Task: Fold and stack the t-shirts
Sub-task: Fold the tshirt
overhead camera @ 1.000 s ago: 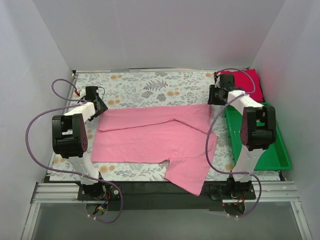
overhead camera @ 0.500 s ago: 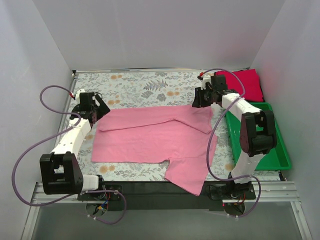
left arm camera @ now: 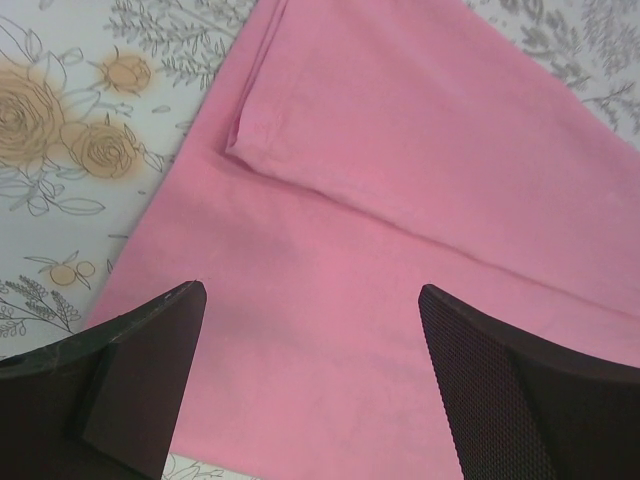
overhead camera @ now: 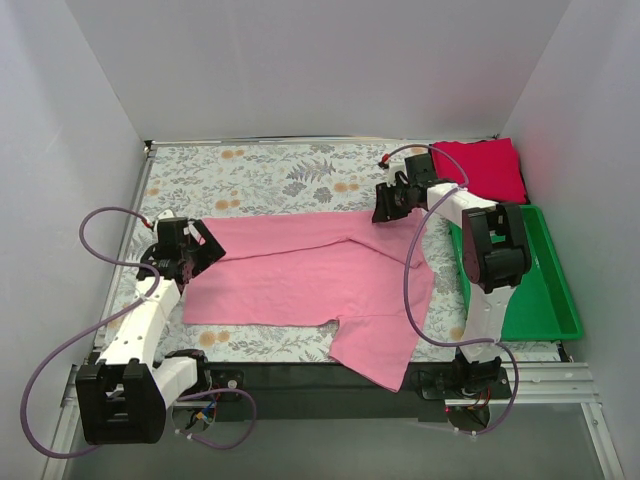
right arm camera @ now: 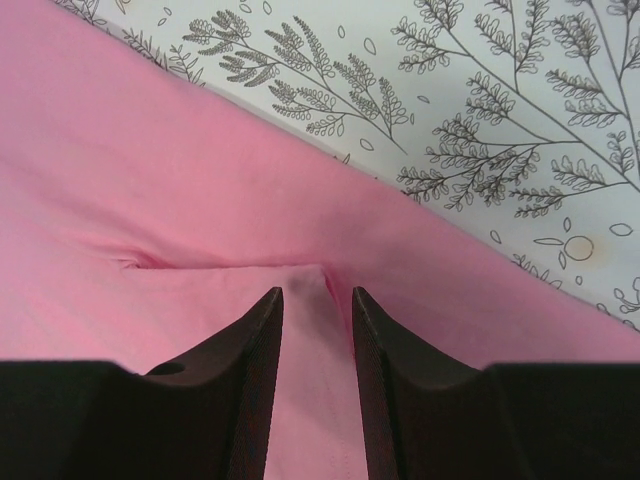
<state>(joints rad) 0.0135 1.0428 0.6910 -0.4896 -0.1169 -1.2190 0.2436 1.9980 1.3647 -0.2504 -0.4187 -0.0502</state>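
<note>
The light pink t-shirt [overhead camera: 310,275] lies spread across the middle of the floral cloth, with one part hanging over the near edge. The crimson red t-shirt [overhead camera: 480,168] lies folded at the back right. My left gripper [overhead camera: 205,252] is open and low over the pink shirt's left end. In the left wrist view its jaws [left arm camera: 310,290] stand wide apart above pink fabric [left arm camera: 400,180]. My right gripper [overhead camera: 383,208] is at the shirt's far edge. In the right wrist view its jaws [right arm camera: 316,292] stand narrowly apart, with a fold of pink fabric [right arm camera: 310,350] between them.
A green plastic bin [overhead camera: 545,300] stands along the right side, beside the right arm. The floral table cloth [overhead camera: 270,175] covers the table. White walls close in the left, back and right. Purple cables loop beside both arms.
My left arm has swung toward the near side, bringing its gripper to the shirt's left end. My right gripper has moved left along the shirt's far edge. The shirt has hardly shifted.
</note>
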